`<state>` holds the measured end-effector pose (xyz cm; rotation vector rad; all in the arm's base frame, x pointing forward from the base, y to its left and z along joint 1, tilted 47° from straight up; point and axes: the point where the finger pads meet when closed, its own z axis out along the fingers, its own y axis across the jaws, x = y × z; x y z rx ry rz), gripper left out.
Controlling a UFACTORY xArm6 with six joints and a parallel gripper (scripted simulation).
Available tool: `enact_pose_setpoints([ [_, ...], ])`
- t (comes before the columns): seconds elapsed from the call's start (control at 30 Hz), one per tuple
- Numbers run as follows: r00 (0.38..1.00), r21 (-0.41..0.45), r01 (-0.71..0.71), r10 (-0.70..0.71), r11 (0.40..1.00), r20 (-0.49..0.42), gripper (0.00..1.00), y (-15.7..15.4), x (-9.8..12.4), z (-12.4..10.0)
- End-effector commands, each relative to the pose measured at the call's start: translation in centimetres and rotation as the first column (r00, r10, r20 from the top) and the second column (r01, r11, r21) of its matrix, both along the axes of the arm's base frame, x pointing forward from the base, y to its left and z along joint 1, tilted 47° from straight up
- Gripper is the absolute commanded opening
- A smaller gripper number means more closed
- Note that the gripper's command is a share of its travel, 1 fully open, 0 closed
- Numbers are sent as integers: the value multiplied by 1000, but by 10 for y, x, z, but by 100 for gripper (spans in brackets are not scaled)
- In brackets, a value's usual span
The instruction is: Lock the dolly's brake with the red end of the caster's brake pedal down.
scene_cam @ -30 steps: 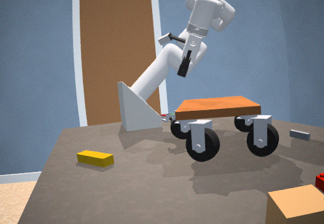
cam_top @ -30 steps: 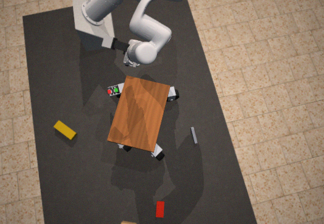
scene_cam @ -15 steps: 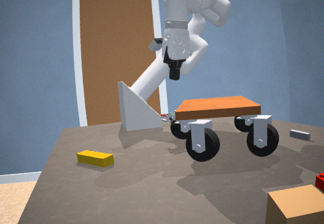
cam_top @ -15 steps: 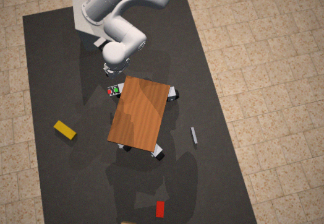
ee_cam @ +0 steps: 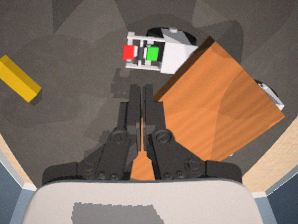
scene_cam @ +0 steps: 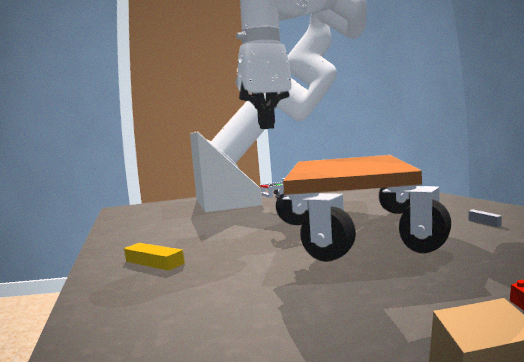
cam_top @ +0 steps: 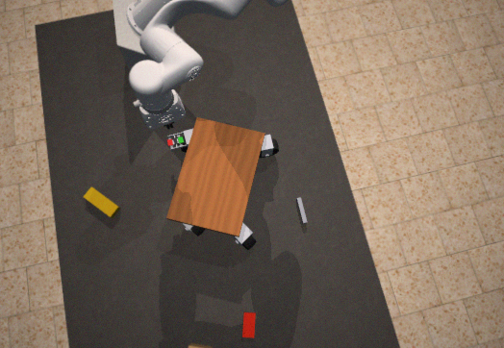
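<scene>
The dolly [cam_top: 216, 176] [scene_cam: 350, 170] [ee_cam: 220, 106] has an orange wooden deck on black casters and stands on the dark mat [cam_top: 72, 113]. Its brake pedal [cam_top: 175, 140] [scene_cam: 270, 185] [ee_cam: 141, 54] sticks out from the corner caster nearest the arm's base, with a red end on the outside and a green end towards the deck. The pedal's tilt is too small to tell. My gripper [cam_top: 166, 124] [scene_cam: 266, 124] [ee_cam: 142, 99] is shut and empty. It points straight down and hangs well above the pedal, a little to its outer side.
A yellow block [cam_top: 101, 202] [scene_cam: 154, 256] [ee_cam: 19, 79] lies left of the dolly. A grey bar [cam_top: 301, 210] [scene_cam: 485, 217] lies to its right. A red block [cam_top: 248, 325] [scene_cam: 517, 293] and a tan box [scene_cam: 480, 330] sit at the near end. The arm's wedge mount [scene_cam: 220, 178] stands behind the pedal.
</scene>
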<state>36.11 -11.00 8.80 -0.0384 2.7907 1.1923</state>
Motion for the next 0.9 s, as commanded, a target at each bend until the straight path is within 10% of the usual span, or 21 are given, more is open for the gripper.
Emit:
enact_pose_setpoints([
  [0.0,998,2,55,-55,999,-17,0,-7,4,-4],
  [0.87,992,9,123,-123,992,-43,0,13,13,-36],
])
